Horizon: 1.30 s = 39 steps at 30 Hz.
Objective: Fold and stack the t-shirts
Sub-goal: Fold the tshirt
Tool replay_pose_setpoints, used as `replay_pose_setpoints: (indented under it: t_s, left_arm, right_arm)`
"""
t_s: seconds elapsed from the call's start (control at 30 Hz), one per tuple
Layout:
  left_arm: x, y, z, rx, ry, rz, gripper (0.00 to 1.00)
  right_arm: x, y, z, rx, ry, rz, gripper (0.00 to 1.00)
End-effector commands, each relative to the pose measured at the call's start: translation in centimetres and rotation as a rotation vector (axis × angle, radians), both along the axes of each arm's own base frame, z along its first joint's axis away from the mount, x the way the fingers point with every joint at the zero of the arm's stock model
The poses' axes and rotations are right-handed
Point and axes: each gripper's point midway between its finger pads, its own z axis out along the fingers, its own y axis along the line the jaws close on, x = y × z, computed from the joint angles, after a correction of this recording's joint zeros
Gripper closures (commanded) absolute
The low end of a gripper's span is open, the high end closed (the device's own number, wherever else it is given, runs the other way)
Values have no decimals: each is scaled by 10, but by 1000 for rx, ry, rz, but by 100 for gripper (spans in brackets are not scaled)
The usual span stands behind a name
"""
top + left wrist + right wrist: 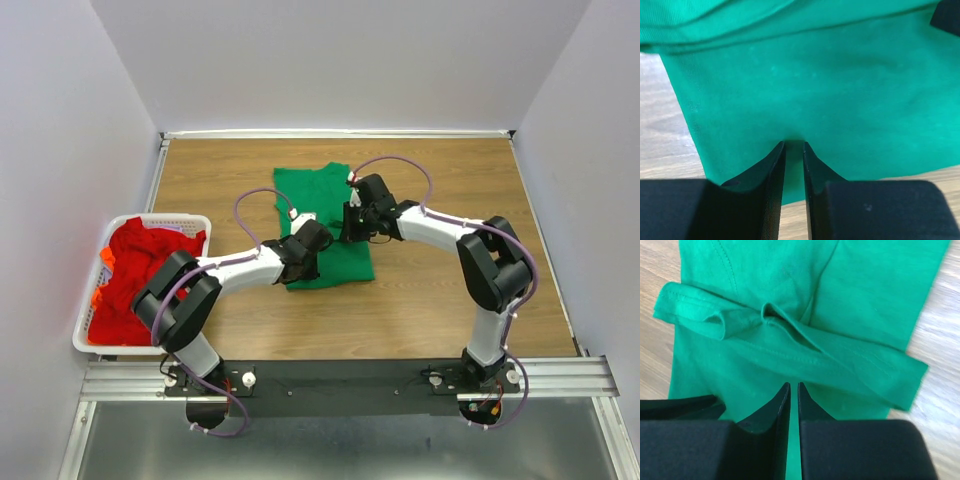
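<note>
The green t-shirt [322, 195] lies partly folded in the middle of the wooden table [450, 190], with layers lying over one another. The red t-shirts [140, 270] sit heaped in the white basket [165, 217] at the left edge, well apart from it. Both arms reach in over the green cloth, their wrists close together.

The left gripper [793, 145] has its tips down on the shirt, close to the cloth's left edge. Its jaws stand almost together, with only a thin slit between them. Green shows in that slit, but I cannot tell whether it is a pinched fold or just the cloth beneath. The right gripper [794, 386] looks much the same, its jaws a sliver apart. Its tips sit at the near side of a folded-over sleeve [790, 347], and there is no sure sign of cloth between them.

Several things could go wrong from here:
- **Shallow pinch:** if either claw catches only the top layer, a lift would likely peel that layer back and undo the fold.
- **No grip:** if a claw has nothing, it would come away empty and the other would drag the shirt askew across the table.
- **Puckered sleeve:** the sleeve bulges open at its middle, and pressing or folding over it would probably trap a lumpy crease.
- **Crowded wrists:** with the wrists this near each other, an uneven sweep could knock them together.
</note>
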Motion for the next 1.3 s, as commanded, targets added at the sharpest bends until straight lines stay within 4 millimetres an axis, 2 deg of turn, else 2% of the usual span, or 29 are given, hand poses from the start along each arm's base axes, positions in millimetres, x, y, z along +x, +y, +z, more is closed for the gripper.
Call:
replay_pose_setpoints:
  t_s: [0.0,0.1,0.17,0.27,0.3,0.33,0.37,0.43,0.47,0.5,0.57,0.63,0.7,0.77,0.8,0.83,0.87,0.9,0.93,0.97,1.03,1.1,1.13,1.17,1.2,1.27]
  left_arm:
    - [-6,-3,-13,-14,38,16,72]
    - [-9,0,-19,0,51,15,72]
    - [-10,2,-20,2,55,15,72]
    - [-12,4,-22,14,58,11,72]
    - [-13,6,-22,19,60,11,72]
    - [-14,7,-23,23,62,6,72]
    - [-15,7,-23,23,63,4,72]
    - [-17,10,-24,26,65,3,72]
    - [-18,10,-24,27,66,3,72]
    - [-18,10,-23,26,63,4,72]
    - [-17,11,-20,26,58,7,72]
    - [-13,11,-12,20,34,19,72]
    - [-9,11,0,7,11,39,72]
    - [0,9,16,-13,-32,63,72]
    - [5,7,31,-42,-66,76,71]
    - [8,6,38,-59,-82,83,71]
    - [15,8,46,-84,-104,100,70]
    - [21,9,53,-108,-124,110,70]
    - [25,10,60,-138,-140,101,70]
    - [40,16,67,-169,-168,126,70]
    - [51,17,71,-188,-179,106,70]
    - [65,20,62,-166,-176,108,70]
    - [72,16,67,-163,-187,87,70]
    - [76,14,64,-157,-181,74,71]
    - [80,12,53,-141,-156,66,71]
    - [92,5,55,-140,-163,43,72]
  right_arm:
    - [0,13,-17,40,25,24,83]
    - [8,12,-25,13,10,7,83]
    - [14,13,-22,6,-10,3,83]
    - [35,6,-22,-43,-62,-42,83]
    - [52,7,-10,-42,-108,-67,83]
    - [59,7,-15,-55,-113,-77,83]
    - [74,4,-11,-57,-137,-101,82]
    - [109,7,14,-37,-221,-157,80]
    - [119,6,14,-34,-231,-171,79]
    - [136,13,37,2,-283,-179,79]
    - [146,19,53,18,-327,-159,75]
    - [143,34,71,76,-339,-84,71]
    - [128,43,83,126,-331,-7,68]
    - [109,39,70,132,-275,5,67]
    - [101,38,83,154,-284,9,67]
    - [94,33,78,155,-265,-1,66]
    - [83,26,64,151,-228,-19,66]
    - [76,22,61,152,-217,-21,66]
    - [70,20,67,170,-214,-18,66]
    - [63,13,56,167,-184,-23,66]
    - [53,13,52,190,-157,16,66]
    - [41,14,43,202,-120,71,66]
    - [37,15,39,206,-106,85,66]
    - [35,15,32,204,-91,94,66]
    - [31,17,29,212,-74,112,67]
    - [31,18,20,209,-55,117,67]
